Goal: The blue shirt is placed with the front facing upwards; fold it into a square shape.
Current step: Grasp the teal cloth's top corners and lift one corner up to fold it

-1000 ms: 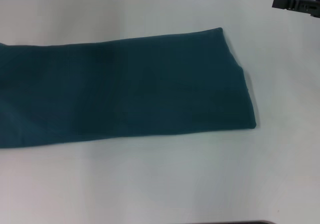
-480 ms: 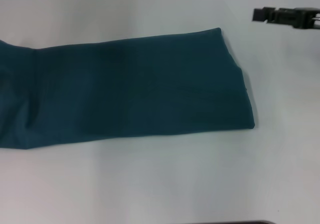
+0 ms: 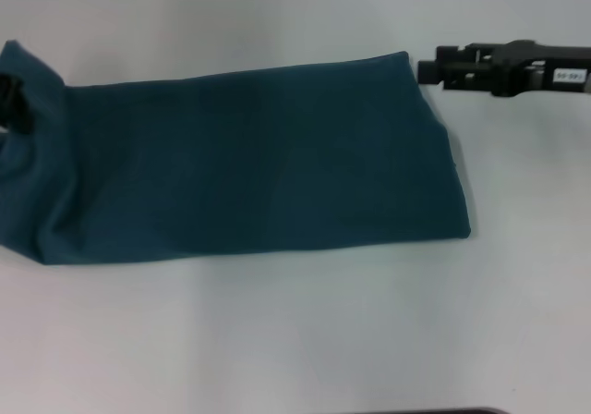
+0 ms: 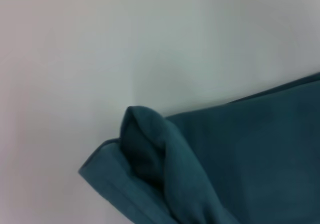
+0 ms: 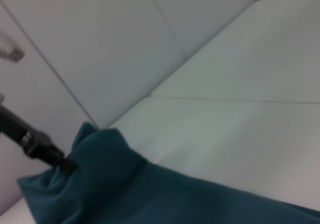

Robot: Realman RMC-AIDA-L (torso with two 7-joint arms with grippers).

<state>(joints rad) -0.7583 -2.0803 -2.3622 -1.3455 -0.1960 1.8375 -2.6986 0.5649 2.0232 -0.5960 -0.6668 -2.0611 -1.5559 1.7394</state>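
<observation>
Dark teal-blue cotton shirt [image 3: 249, 164] folded into a long band
Lies flat across the table; left end bunched and raised

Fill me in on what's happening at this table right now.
A two-armed robot is folding the blue shirt, already a long band on the white table. The left gripper has pinched the far corner at the band's left end and lifted it. The right gripper hovers just beyond the band's far right corner, not touching it.
</observation>
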